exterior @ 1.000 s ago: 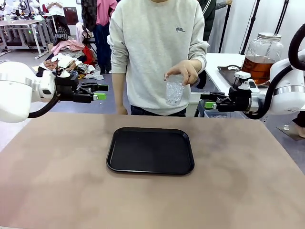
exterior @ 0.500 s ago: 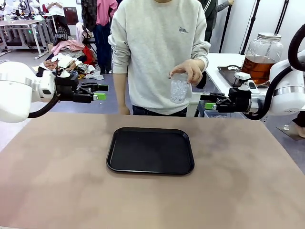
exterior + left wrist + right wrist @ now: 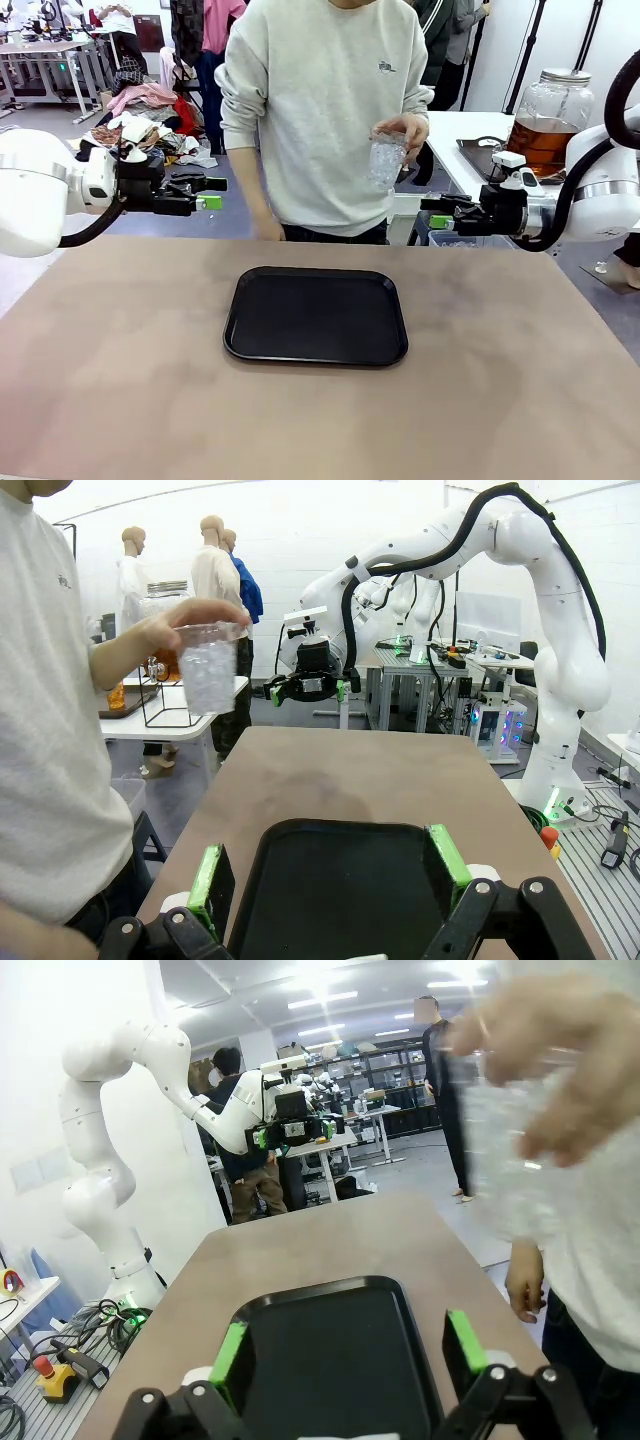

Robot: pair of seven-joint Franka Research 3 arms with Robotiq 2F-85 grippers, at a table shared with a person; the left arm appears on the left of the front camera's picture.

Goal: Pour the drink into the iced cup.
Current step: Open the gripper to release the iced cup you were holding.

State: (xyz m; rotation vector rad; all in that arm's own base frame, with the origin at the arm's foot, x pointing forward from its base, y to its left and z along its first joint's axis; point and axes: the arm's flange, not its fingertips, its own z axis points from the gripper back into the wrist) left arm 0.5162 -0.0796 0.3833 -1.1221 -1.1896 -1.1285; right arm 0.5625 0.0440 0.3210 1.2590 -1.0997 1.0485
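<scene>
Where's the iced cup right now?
In the front view the iced cup is in the person's hand, held in the air beyond the table's far edge, above and right of the black tray, near the right claw.

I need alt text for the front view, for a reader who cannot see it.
A person behind the table holds up a clear cup of ice in one hand. A black tray lies on the brown table; the left claw and right claw hover open at either side.
</scene>
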